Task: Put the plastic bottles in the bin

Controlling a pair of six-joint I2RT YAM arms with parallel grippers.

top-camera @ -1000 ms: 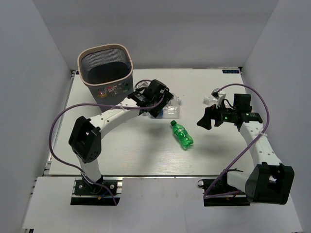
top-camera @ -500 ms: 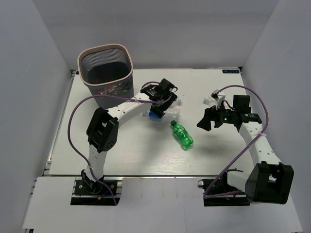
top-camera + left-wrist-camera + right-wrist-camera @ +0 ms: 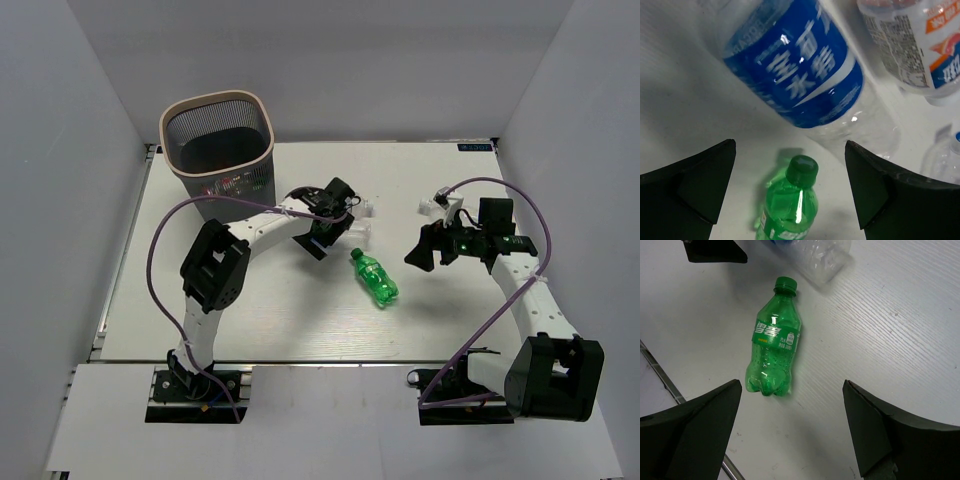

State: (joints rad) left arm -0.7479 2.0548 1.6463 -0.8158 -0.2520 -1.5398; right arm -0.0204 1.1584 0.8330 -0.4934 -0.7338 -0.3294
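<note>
The grey mesh bin (image 3: 218, 145) stands at the far left, with coloured labels showing through its mesh. A green bottle (image 3: 373, 277) lies on the table's middle; it also shows in the left wrist view (image 3: 790, 202) and the right wrist view (image 3: 772, 357). My left gripper (image 3: 322, 243) is open and empty, hovering over a clear blue-labelled bottle (image 3: 800, 70) next to two more clear bottles (image 3: 910, 40). In its own view the left gripper (image 3: 790, 145) frames the green cap. My right gripper (image 3: 418, 250) is open and empty, right of the green bottle, also seen in its wrist view (image 3: 792, 385).
Another small clear bottle (image 3: 433, 205) lies behind the right gripper. White walls close in the table on the left, back and right. The table's near edge has a metal rail (image 3: 660, 375).
My left arm has folded its elbow inward and its gripper has dropped a little toward the near side, over the blue-labelled bottle. The right arm and the green bottle have stayed put.
</note>
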